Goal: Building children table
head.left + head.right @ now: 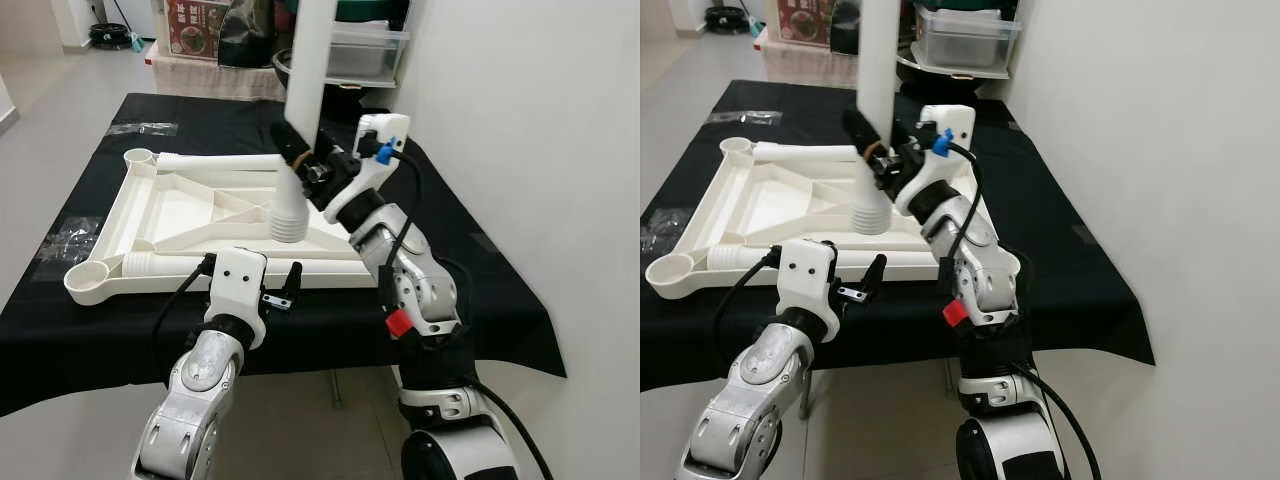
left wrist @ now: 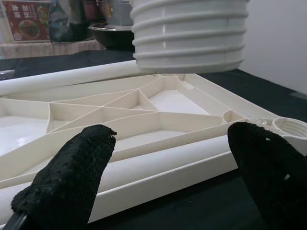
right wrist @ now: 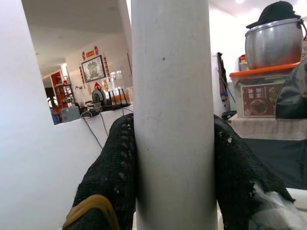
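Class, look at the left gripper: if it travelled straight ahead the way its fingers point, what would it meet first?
Probably the near edge of the white tabletop frame, with the left gripper open before it; depth is uncertain.

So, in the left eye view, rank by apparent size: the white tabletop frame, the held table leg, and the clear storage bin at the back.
1. White tabletop frame, largest.
2. Table leg held upright in the right pincer; nearness enlarges it.
3. Clear storage bin, smallest; it is farthest and partly hidden.

Black cloth table; white tabletop upside down on it, clear bags beside, near left edge.
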